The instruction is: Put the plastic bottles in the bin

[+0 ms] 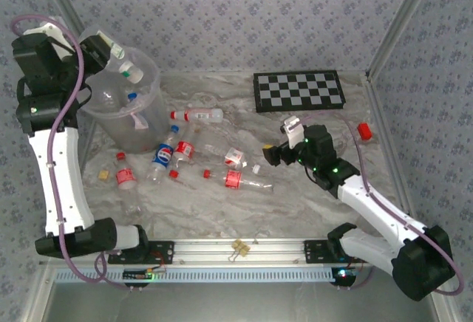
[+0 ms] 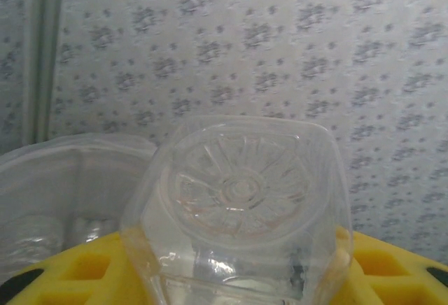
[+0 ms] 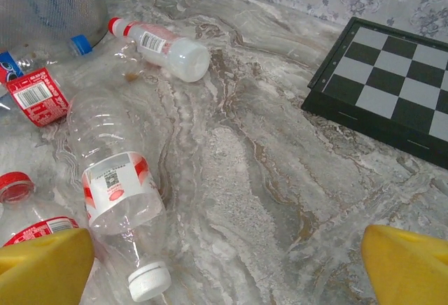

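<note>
Left gripper (image 1: 109, 44) clamps a clear bottle (image 2: 241, 193) by the far-left bin (image 1: 142, 124); right gripper (image 1: 272, 153), jaws apart, hangs near a red-label bottle (image 3: 115, 179).

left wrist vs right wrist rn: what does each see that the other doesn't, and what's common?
Left wrist: the left gripper shut on a clear bottle, with the bottle's ribbed base facing the camera.
Right wrist: the right gripper open above the marble table. Loose bottles lie on the table, among them a white-capped one, and the checkerboard sits at right.
Both: the bin, the patterned wall, and each gripper's own yellow fingers.
</note>
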`<action>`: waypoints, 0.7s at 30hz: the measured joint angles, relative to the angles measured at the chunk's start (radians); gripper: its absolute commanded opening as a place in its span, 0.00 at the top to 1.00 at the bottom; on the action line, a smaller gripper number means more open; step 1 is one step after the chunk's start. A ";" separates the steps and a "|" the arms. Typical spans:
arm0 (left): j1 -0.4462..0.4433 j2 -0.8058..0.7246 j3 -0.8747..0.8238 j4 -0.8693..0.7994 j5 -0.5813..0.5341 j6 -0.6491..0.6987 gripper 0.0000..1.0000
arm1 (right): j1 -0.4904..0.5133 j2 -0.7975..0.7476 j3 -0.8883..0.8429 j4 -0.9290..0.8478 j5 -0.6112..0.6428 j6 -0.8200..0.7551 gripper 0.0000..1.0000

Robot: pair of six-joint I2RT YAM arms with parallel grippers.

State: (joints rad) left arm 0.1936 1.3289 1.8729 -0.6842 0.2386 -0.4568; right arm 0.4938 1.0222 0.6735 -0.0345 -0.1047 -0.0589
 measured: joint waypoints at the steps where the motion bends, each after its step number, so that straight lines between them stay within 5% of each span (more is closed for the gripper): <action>1: 0.012 0.007 0.005 -0.014 -0.005 0.010 1.00 | 0.000 0.003 0.000 0.000 0.000 0.000 0.00; 12: 0.031 0.086 0.048 -0.111 -0.285 0.243 1.00 | 0.015 0.045 0.000 0.000 0.000 0.001 0.00; 21: 0.031 0.283 0.051 -0.182 -0.254 0.334 1.00 | 0.037 0.102 0.035 -0.001 0.000 -0.002 0.00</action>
State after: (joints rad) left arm 0.2245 1.6115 1.9244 -0.8658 -0.0154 -0.1226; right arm 0.5308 1.1240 0.7086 -0.0353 -0.1047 -0.0605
